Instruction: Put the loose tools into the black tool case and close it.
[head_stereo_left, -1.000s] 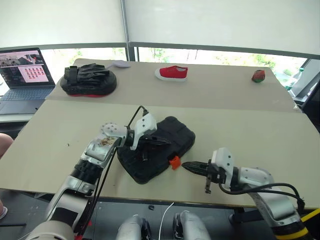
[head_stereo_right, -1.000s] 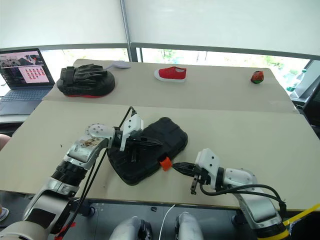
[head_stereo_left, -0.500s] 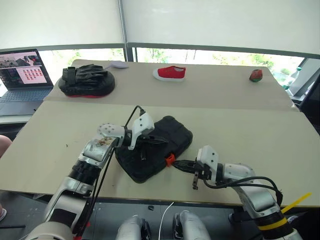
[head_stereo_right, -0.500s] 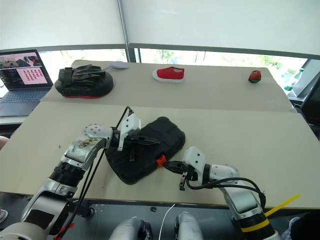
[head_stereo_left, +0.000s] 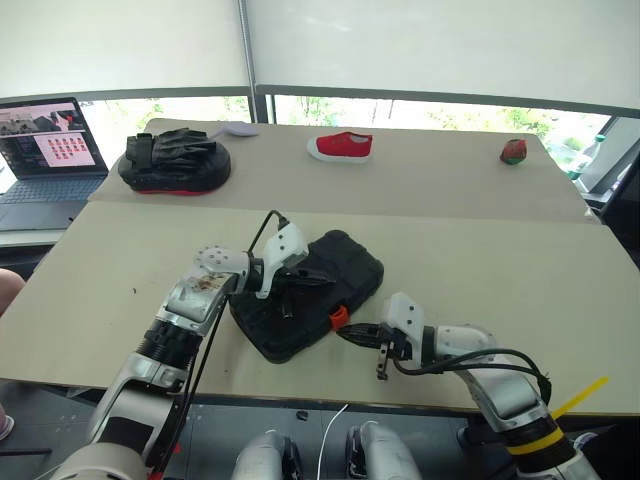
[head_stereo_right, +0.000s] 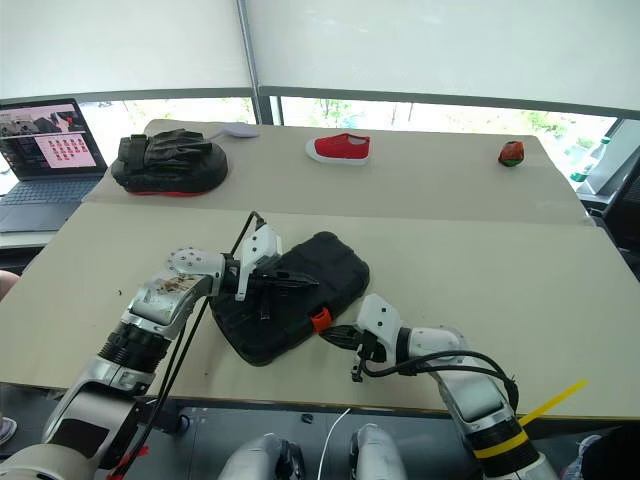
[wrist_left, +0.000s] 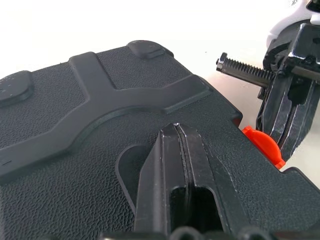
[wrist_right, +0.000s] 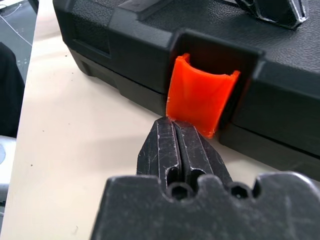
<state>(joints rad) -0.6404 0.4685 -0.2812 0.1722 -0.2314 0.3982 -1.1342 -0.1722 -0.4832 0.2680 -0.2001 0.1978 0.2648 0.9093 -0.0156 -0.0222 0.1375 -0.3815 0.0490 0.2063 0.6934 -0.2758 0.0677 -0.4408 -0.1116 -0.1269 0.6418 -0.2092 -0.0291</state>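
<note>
- On the near table (head_stereo_left: 480, 260) we see one black case (head_stereo_left: 310, 292). Its lid is down and it lies flat, near the front edge.
- One small orange latch (wrist_right: 200, 100) sits on the front of the case. It sticks out a bit.
- We have two grippers. Our left gripper (wrist_left: 176, 131) has its fingers pressed together, and the tips rest on top of the lid. It holds nothing.
- Our right gripper (wrist_right: 175, 125) also has its fingers pressed together. The tips touch the low edge of the latch. It holds nothing too.
- On the far table (head_stereo_left: 440, 180) we count one red shoe (head_stereo_left: 342, 146), one black mitt (head_stereo_left: 177, 158) and one small red-and-green thing (head_stereo_left: 513, 151).
- One open laptop (head_stereo_left: 45, 155) stands at the left.
</note>
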